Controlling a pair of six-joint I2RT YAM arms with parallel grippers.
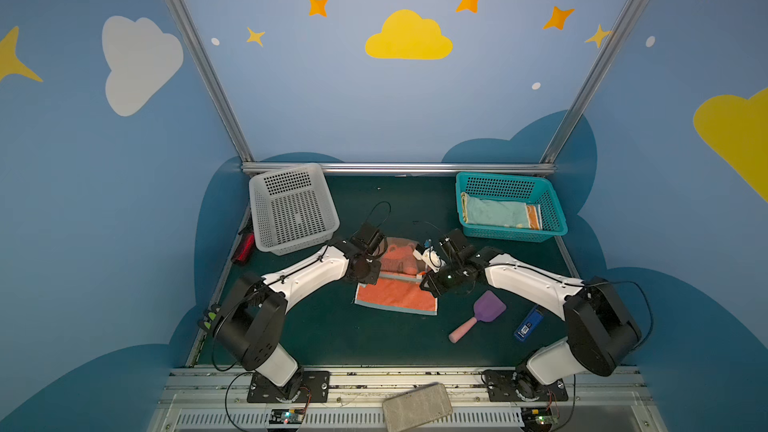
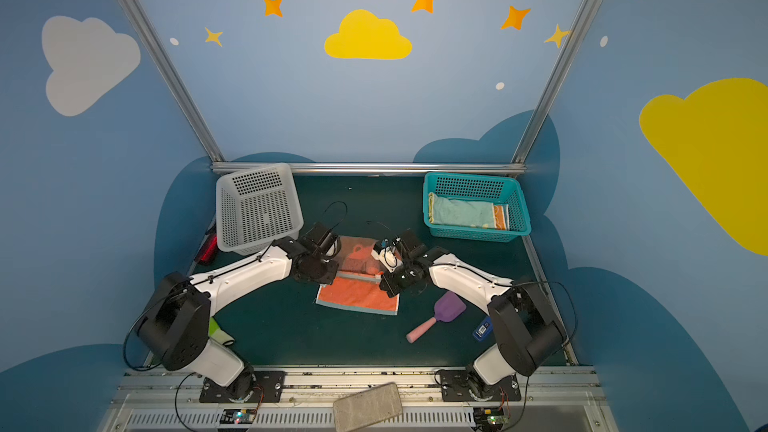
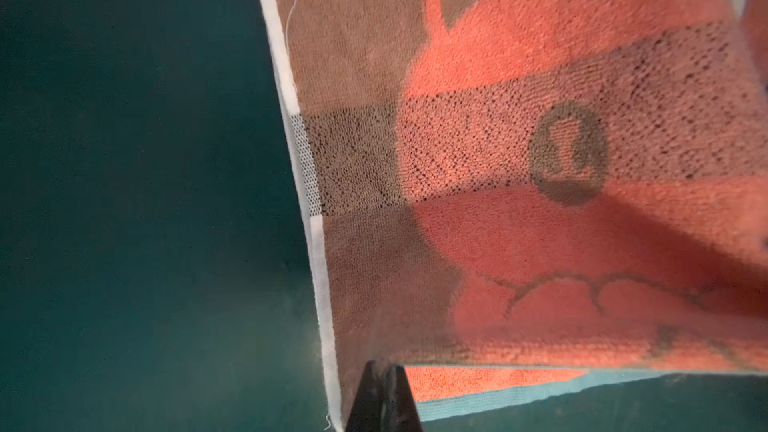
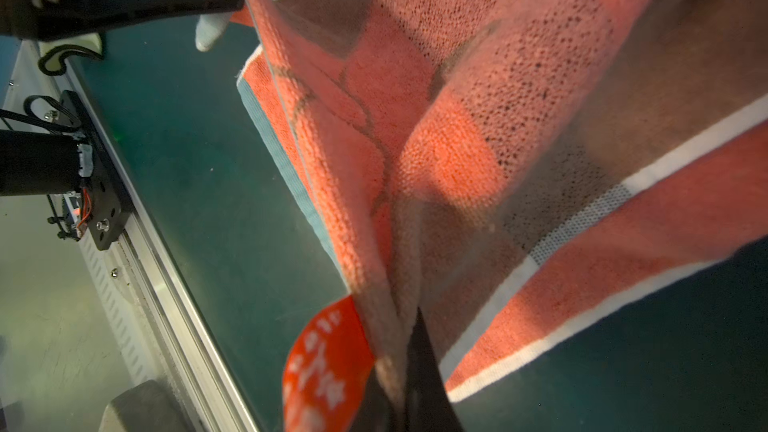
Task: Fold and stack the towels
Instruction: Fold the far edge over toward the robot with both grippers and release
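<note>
Both arms meet just below the centre of the top views, and between them the salmon and brown towel (image 1: 397,257) is held up off the dark green mat (image 1: 332,334). The left gripper (image 3: 382,394) has its jaws pressed together on the cloth's corner beside the white hem. The right gripper (image 4: 409,388) is pinched tight on the opposite corner, with a red tag (image 4: 324,367) bearing white lettering just beside its jaws. Under the held cloth the same towel's other half, orange with a pale blue border, lies flat on the mat, its near edge showing below the grippers. Towards the upper right of the mat a teal basket (image 1: 511,234) holds folded towels (image 1: 490,211), well apart from both grippers
</note>
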